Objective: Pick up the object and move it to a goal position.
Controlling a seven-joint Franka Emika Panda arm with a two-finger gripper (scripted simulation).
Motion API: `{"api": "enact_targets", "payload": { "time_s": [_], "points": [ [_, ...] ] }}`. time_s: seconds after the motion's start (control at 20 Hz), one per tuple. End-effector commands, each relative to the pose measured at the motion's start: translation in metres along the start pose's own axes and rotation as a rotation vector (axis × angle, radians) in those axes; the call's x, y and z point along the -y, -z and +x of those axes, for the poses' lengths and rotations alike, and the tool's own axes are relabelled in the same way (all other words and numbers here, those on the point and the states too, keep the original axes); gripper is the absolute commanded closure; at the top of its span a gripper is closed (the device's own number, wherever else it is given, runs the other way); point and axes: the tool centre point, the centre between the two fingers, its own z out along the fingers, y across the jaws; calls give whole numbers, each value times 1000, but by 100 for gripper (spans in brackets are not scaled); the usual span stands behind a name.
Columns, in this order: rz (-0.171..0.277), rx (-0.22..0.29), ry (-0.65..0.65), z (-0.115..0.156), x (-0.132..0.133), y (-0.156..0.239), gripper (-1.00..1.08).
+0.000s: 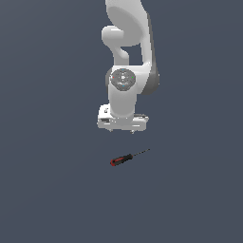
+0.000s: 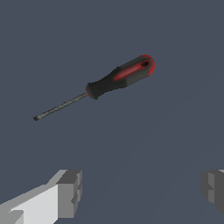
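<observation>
A small screwdriver [image 1: 124, 158] with a red-and-black handle and a thin dark shaft lies flat on the dark grey floor, its handle toward the exterior view's left. In the wrist view the screwdriver [image 2: 118, 80] lies apart from the fingers. My gripper [image 1: 122, 131] hangs above it on the white arm, a short way up and not touching it. The gripper [image 2: 142, 190] is open and empty, its two grey fingertips [image 2: 70, 192] spread wide.
The white arm [image 1: 128, 52] rises out of the top of the exterior view. Plain dark grey floor [image 1: 52, 190] lies all around the screwdriver.
</observation>
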Motion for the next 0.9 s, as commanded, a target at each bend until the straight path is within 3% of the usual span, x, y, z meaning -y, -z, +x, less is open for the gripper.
{"api": "enact_targets", "payload": {
  "time_s": [0.0, 0.85],
  "points": [
    [2, -2, -35, 3, 2, -2, -92],
    [25, -26, -445, 31, 20, -25, -92]
  ]
}}
